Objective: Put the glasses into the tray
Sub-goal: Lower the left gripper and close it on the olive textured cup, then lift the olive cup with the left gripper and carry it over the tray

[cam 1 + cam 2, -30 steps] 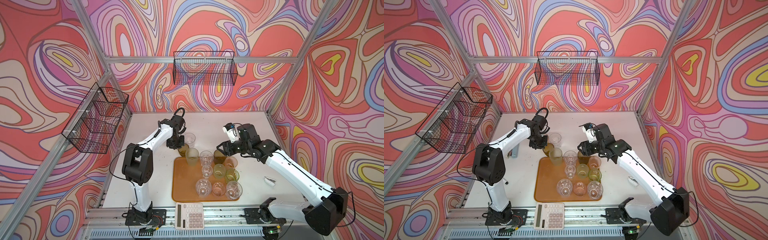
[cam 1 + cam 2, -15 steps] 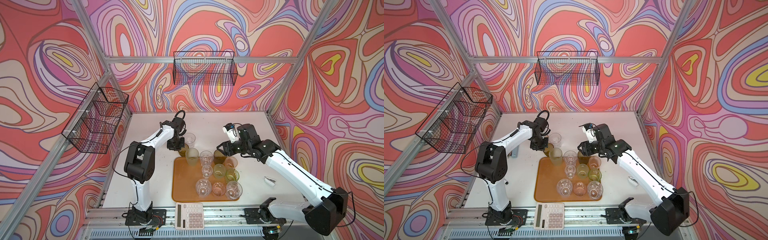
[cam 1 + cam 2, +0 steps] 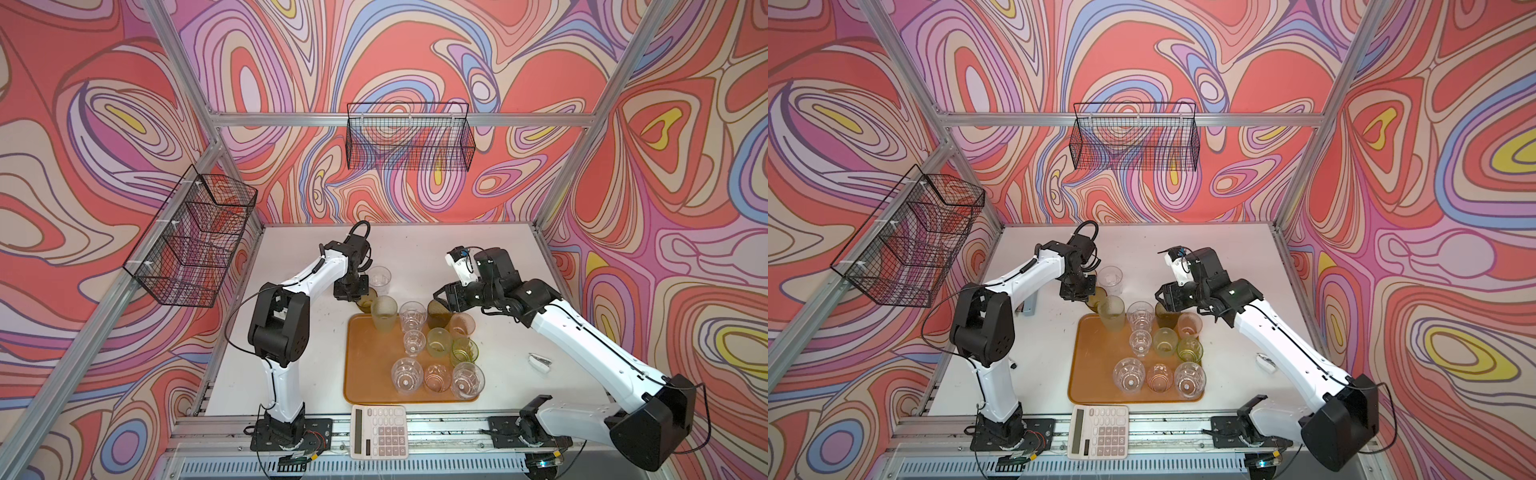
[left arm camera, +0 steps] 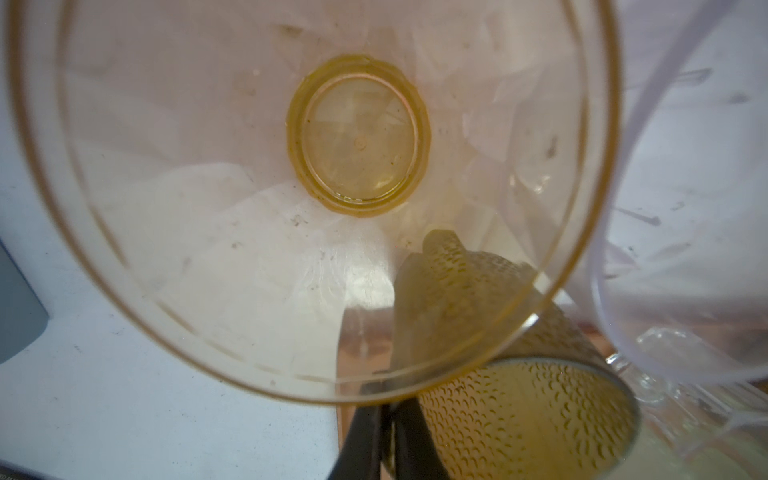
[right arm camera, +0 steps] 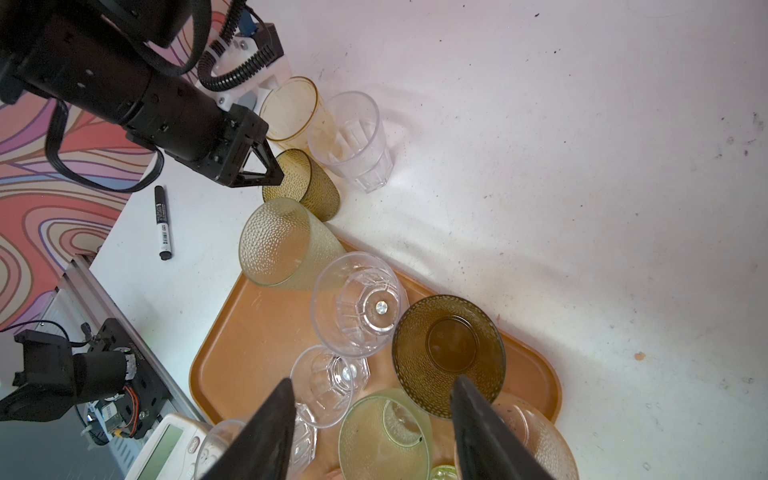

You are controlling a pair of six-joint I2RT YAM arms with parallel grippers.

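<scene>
The orange-brown tray holds several glasses, clear, green, pink and olive. Just beyond its far left corner stand an olive-brown dimpled glass, a clear tumbler and an amber glass. My left gripper is shut on the olive-brown glass's rim. The amber glass partly hides its tips in the left wrist view. My right gripper hangs open and empty above the tray's far glasses, over a pale green glass.
A white calculator lies at the front edge by the tray. A black marker lies on the table left of the tray and a small white object to its right. Wire baskets hang on the walls.
My left gripper's jaws have closed on the olive-brown glass's rim. The right arm has not moved.
</scene>
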